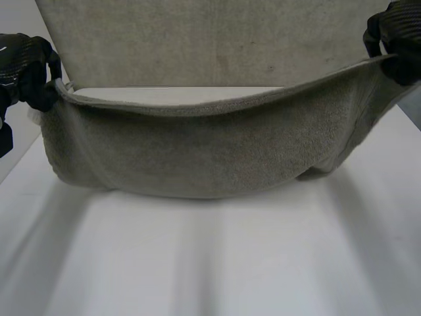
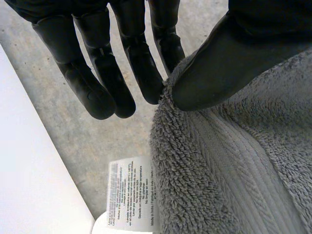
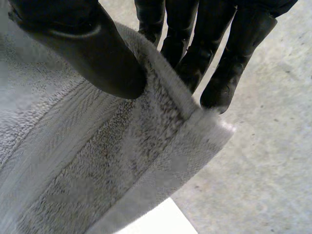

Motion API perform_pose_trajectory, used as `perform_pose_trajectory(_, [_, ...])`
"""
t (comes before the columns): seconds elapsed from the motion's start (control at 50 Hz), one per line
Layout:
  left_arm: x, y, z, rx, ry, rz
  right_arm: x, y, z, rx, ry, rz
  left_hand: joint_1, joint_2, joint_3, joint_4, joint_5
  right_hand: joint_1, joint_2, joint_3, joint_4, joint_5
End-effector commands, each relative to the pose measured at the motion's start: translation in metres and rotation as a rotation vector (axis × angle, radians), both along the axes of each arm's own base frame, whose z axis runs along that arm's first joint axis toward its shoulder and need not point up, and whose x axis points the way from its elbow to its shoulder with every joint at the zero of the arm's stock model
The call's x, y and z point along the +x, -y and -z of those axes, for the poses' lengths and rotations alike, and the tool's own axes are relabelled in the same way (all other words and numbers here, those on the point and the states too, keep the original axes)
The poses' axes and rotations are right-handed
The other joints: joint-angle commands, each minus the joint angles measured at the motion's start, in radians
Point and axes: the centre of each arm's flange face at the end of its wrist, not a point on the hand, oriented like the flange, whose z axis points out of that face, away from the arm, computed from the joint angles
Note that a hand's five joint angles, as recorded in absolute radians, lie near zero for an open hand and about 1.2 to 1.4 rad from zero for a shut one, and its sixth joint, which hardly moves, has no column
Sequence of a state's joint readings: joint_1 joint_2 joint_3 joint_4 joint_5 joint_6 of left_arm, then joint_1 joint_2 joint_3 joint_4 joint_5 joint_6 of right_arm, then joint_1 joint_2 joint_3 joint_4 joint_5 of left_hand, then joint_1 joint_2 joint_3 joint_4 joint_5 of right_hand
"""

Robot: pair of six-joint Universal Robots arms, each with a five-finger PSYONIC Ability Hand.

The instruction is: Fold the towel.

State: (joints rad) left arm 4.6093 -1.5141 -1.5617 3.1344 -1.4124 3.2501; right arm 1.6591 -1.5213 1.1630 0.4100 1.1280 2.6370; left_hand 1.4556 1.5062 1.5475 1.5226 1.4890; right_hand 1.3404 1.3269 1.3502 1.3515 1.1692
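A grey towel (image 1: 197, 151) hangs lifted between my two hands, sagging in the middle, its lower fold hanging clear of the white table (image 1: 210, 263). At the towel's left corner my left hand (image 1: 29, 69) pinches the edge between thumb (image 2: 229, 68) and fingers (image 2: 141, 68); the towel (image 2: 229, 170) hangs below, with a white care label (image 2: 129, 192) at its edge. My right hand (image 1: 398, 39) holds the right corner higher up. There its thumb (image 3: 92, 53) presses the hemmed corner of the towel (image 3: 122, 156) against the fingers (image 3: 219, 63) behind it.
Beyond the table's far edge stands a grey concrete wall panel. The white tabletop stretches wide in front of the hanging towel.
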Motion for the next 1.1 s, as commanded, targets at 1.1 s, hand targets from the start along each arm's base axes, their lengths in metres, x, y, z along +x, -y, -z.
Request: perform_pose_trajectory(1.1, [0.004,0.006,0.051,0.120,-0.166,0.105,-0.003,0.003,0.069,0.078,-0.111,0.078,-0.059,-0.110,-0.151,-0.126,-0.267,0.056,0.069,0.046,0.045,0.053])
